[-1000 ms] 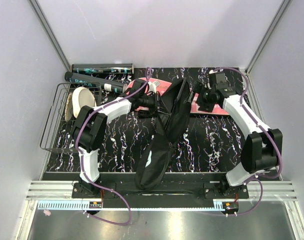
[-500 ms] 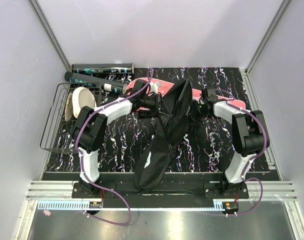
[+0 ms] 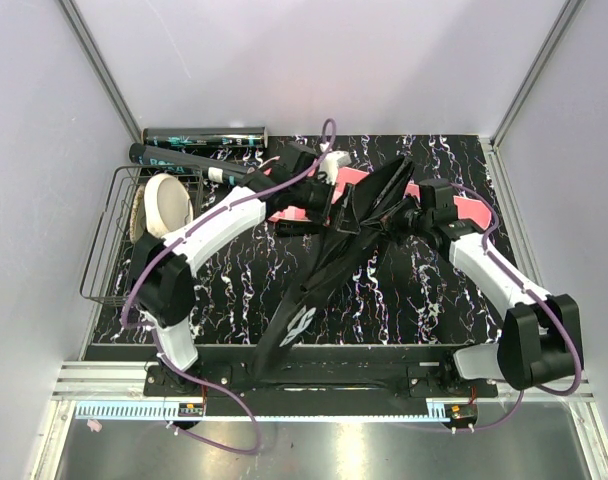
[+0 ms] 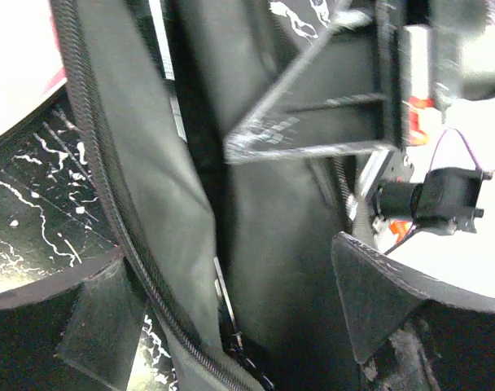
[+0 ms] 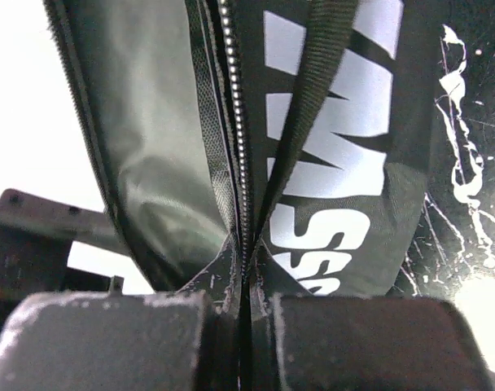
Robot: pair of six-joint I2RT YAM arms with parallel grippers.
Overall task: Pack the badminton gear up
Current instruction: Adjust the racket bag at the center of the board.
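White block letters are showing on the black fabric bag (image 5: 337, 163) in the right wrist view; only "SS" and part of a "W" are reading clearly; teal print on the dark cylindrical tubes (image 3: 204, 135) at the back left is too small to read. The right gripper (image 5: 241, 314) is pinching the bag's zipper edge, fingers pressed together; a second ago it was spread beside the pink flat racket case (image 3: 469, 212). The left gripper (image 4: 231, 314), shut before, is now standing spread around bag fabric; the bag is lying diagonally across the table's middle, pulled tauter and narrower than earlier.
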